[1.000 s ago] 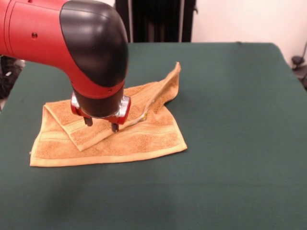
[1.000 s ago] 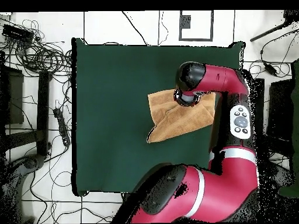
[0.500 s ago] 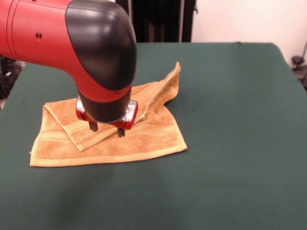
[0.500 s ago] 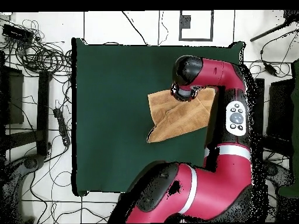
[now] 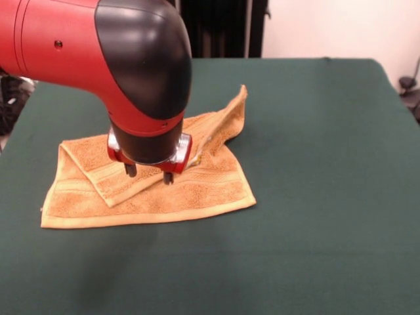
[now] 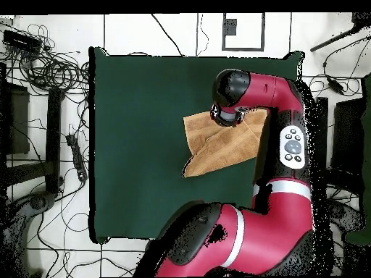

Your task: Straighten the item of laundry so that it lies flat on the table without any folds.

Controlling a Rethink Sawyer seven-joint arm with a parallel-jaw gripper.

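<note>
The towel [image 5: 147, 180] lies on the table [image 5: 315, 197], toward nine o'clock of its middle in the front view. One corner is folded across its top layer, another trails toward one o'clock. The claw [image 5: 149, 174] stands over the folded part.

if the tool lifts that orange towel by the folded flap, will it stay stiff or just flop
Probably flop: the towel already lies draped over itself, a flap folded across it and one corner peaked up. It looks like soft terry, so it should hang limp from the tool. Pushed, it would likely bunch against the table cloth rather than slide.
</note>
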